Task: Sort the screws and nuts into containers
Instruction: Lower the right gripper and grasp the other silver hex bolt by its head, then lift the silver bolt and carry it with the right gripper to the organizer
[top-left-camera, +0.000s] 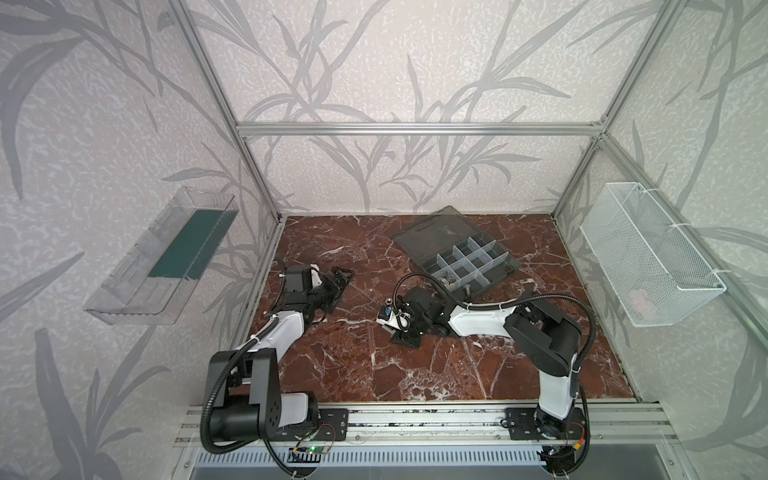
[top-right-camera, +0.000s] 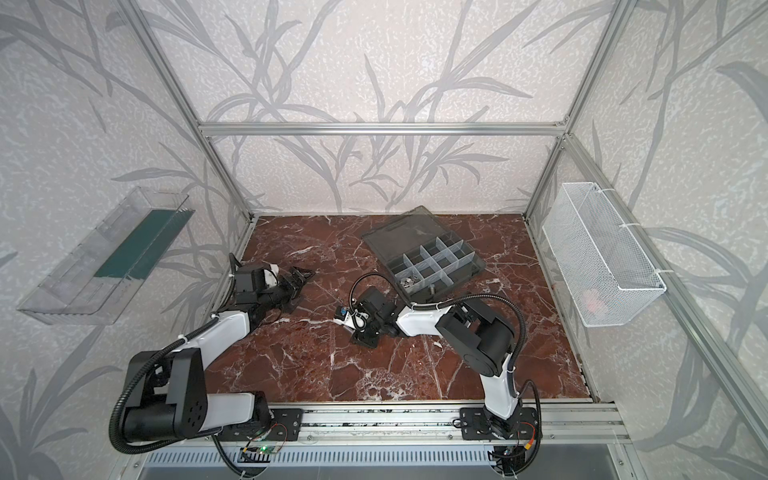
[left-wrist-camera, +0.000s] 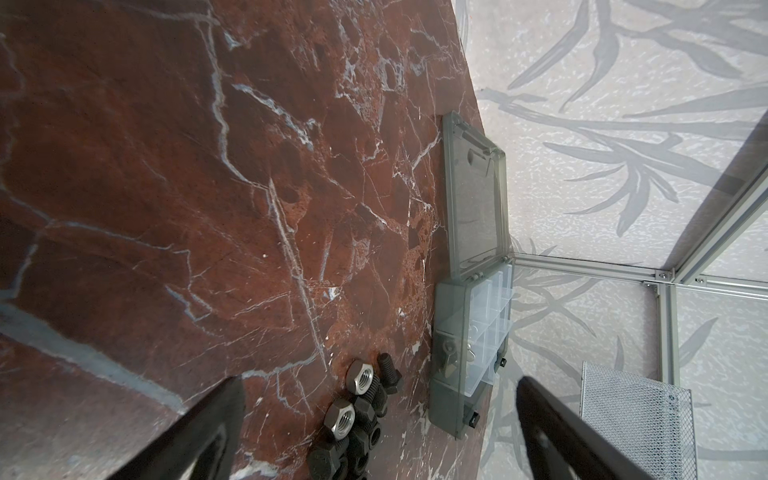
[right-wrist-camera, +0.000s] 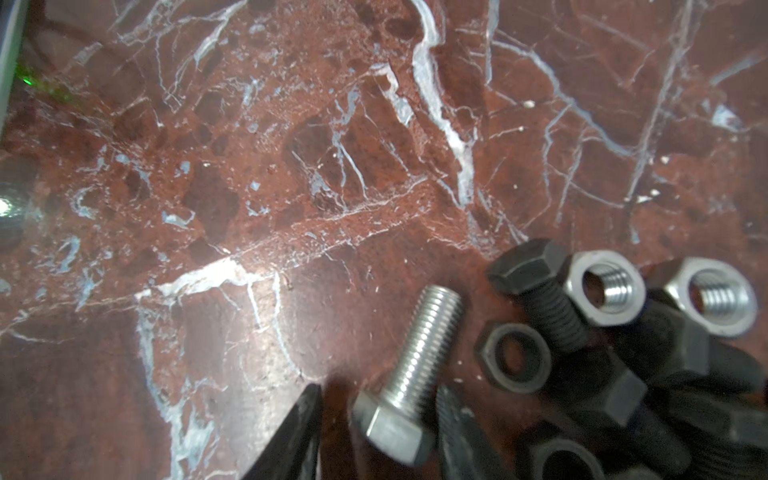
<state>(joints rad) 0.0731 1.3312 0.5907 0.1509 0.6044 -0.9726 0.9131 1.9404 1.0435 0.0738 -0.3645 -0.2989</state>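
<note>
Top views: left gripper (top-left-camera: 340, 289) wide open, low over bench (top-left-camera: 374, 374). Right gripper (top-left-camera: 401, 337) points down at bench; jaw gap hidden here. Containers (top-left-camera: 512, 270) lie beyond right gripper, lid (top-left-camera: 432, 235) open flat.
Left wrist: fingers (left-wrist-camera: 195, 436) spread wide; screws (left-wrist-camera: 388, 374) and nuts (left-wrist-camera: 360, 376) heaped on bench ahead of left gripper, containers farther ahead.
Right wrist: right gripper (right-wrist-camera: 380, 390) narrow, fingers (right-wrist-camera: 457, 432) straddling head of silver screw (right-wrist-camera: 419, 353) lying flat; gap visible on one side, screw not clamped. Heap just beside it.
</note>
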